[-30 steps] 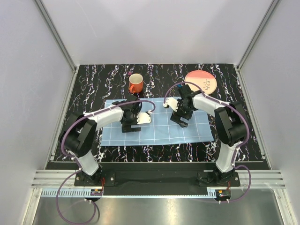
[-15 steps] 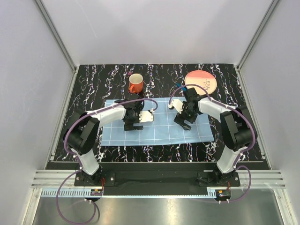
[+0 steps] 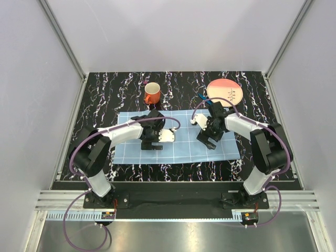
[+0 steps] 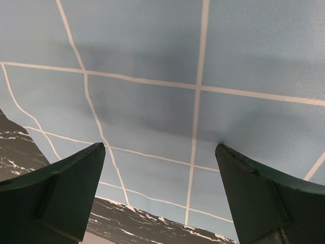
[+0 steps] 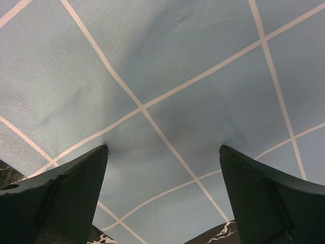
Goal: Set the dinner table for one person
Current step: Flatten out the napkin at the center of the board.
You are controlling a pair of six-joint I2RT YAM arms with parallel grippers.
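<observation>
Shifted rightward, left tool (image 4: 160,146) and right tool (image 5: 163,147), both released, press the mat (image 3: 178,152); only wrist views show dimpling.

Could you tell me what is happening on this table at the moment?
Both arms are working on the light-blue checked mat, which lies on the black marbled table. The left pincer and the right pincer are open, fingertips pressed onto the cloth, gripping nothing. The orange mug and the plate stand beyond the mat, untouched.
</observation>
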